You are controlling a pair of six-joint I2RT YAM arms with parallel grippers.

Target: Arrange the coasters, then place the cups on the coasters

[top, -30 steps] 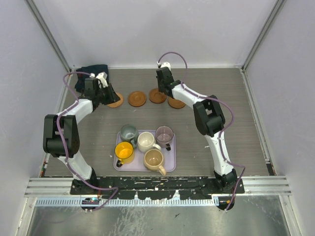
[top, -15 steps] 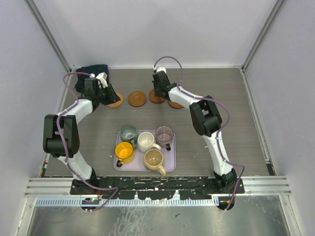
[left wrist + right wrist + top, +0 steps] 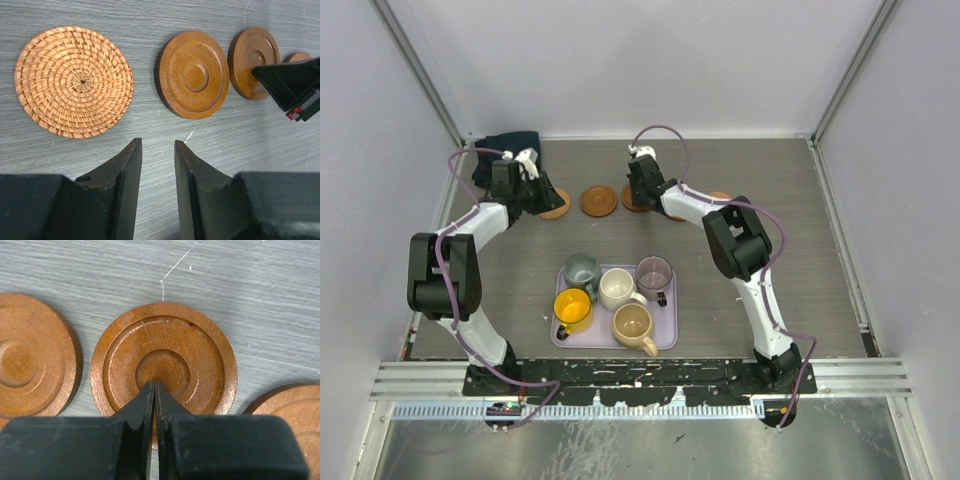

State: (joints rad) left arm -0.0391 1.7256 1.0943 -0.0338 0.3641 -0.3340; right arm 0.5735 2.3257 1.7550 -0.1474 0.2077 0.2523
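Several coasters lie in a row at the back: a woven one (image 3: 556,206) (image 3: 73,81), then brown wooden discs (image 3: 599,200) (image 3: 192,75). My left gripper (image 3: 533,190) (image 3: 157,145) hovers open and empty just short of the woven coaster. My right gripper (image 3: 640,188) (image 3: 154,385) is shut, its tips over the central recess of the third coaster (image 3: 200,355), with neighbours to the left (image 3: 35,362) and right (image 3: 290,410). The cups stand on the lavender tray (image 3: 665,338): grey-green (image 3: 582,269), white (image 3: 617,288), purple (image 3: 653,272), yellow (image 3: 572,309), tan (image 3: 634,324).
A dark cloth (image 3: 505,148) is bunched in the back left corner, behind my left arm. Grey enclosure walls close in the table on the left, right and back. The right gripper's black finger (image 3: 290,82) reaches into the left wrist view over the third coaster.
My right gripper has slid left along the row onto the third coaster, and its jaws have drawn together. A coaster farther right is now uncovered. The left arm has stayed put.
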